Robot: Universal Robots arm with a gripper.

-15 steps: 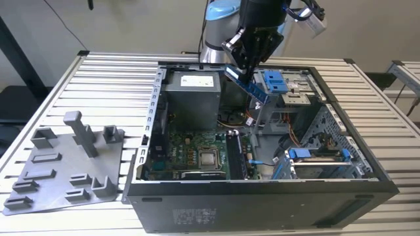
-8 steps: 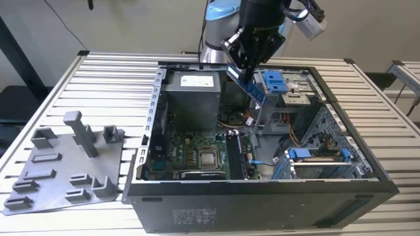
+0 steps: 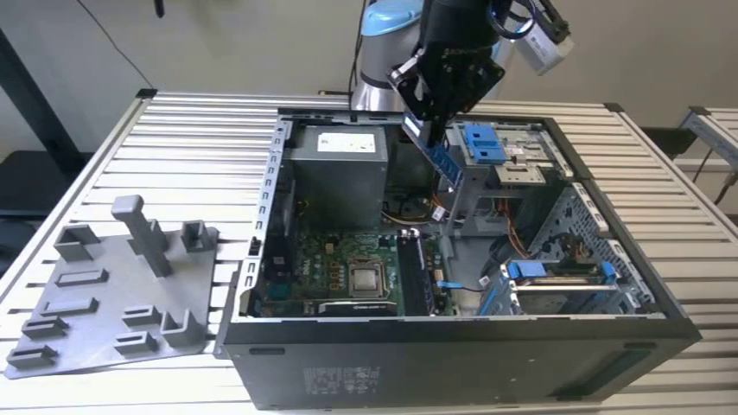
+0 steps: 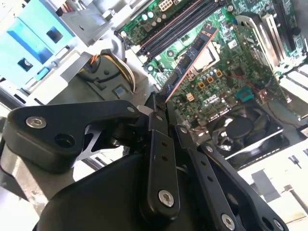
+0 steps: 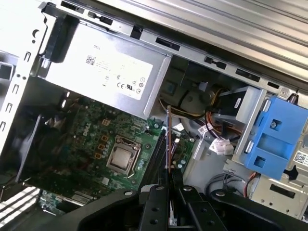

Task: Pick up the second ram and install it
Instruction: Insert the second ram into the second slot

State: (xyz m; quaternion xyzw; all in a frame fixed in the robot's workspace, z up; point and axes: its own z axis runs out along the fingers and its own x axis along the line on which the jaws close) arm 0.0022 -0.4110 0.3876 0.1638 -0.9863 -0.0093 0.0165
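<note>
**benchrat:** Exterior view first. The gripper (image 3: 424, 128) hangs over the open PC case (image 3: 268, 216) on the slatted worktop (image 3: 173, 147), carrying the second ram (image 3: 444, 160). The stick is up in the air and slanted, above the motherboard (image 3: 334, 259) and just beside the blue drive caddy (image 3: 485, 145). It's not in any slot. What bites here?

**slotjockey:** The slant, I'd say. If it goes down crooked, a corner could catch the slot lip or clip that caddy. The gray plastic tray (image 3: 116, 294) sits well apart, so no worry there.

**benchrat:** In the second wrist view the fingers (image 4: 158, 134) are clenched near the middle of the stick. One end pokes out over the board, pointing toward the memory slots (image 4: 183, 21), with the cooling fan (image 4: 236, 130) off to the side.

**slotjockey:** Gripping it near the middle is the sketchy part. My guess is that pressing down could make it pivot or slip in the grip, so only one end seats.

**benchrat:** In the first wrist view the ram is edge-on, a thin line between the CPU (image 5: 120, 159) and a bundle of cables (image 5: 216, 144), below the power supply (image 5: 106, 72).

**slotjockey:** Then lateral drift is the risk. A bit off and the edge lands between slots or snags a cable. I can't tell the notch orientation from here either.
</note>
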